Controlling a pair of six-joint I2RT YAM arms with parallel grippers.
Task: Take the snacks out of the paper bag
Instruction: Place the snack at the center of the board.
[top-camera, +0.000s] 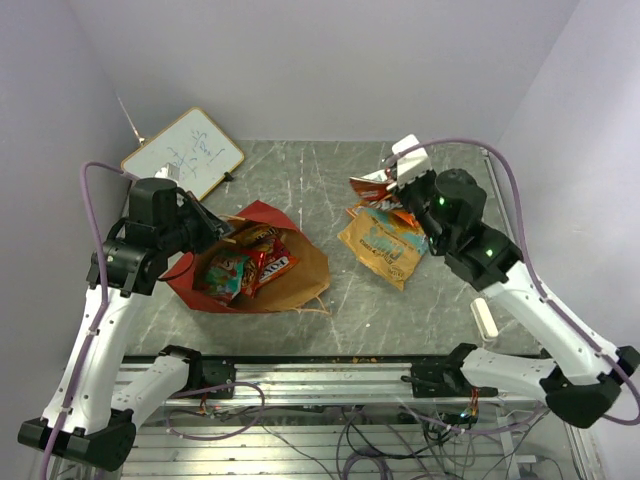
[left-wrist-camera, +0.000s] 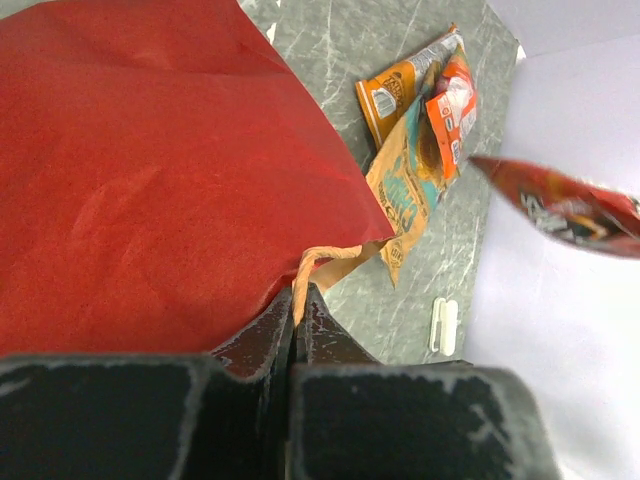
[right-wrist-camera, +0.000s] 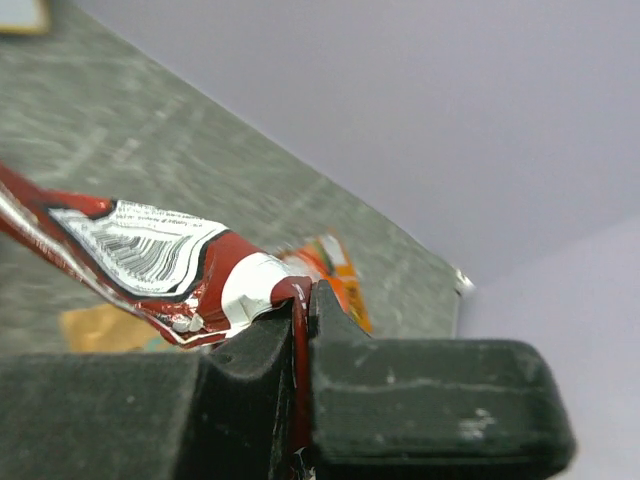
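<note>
The paper bag (top-camera: 290, 280) lies on its side, red outside (left-wrist-camera: 150, 180), mouth open, with several glossy snacks (top-camera: 240, 268) inside. My left gripper (top-camera: 224, 229) is shut on the bag's tan loop handle (left-wrist-camera: 325, 262) at the rim; its jaws (left-wrist-camera: 297, 305) are pressed together on it. My right gripper (top-camera: 403, 193) is shut on a red packet (right-wrist-camera: 150, 260) and holds it above the table; that packet shows in the left wrist view (left-wrist-camera: 570, 215) too. A tan and teal packet (top-camera: 385, 247) and orange packets (top-camera: 372, 208) lie on the table below it.
A white whiteboard (top-camera: 183, 155) lies at the back left. A small white object (top-camera: 485, 318) lies by the right arm. Purple walls close in on three sides.
</note>
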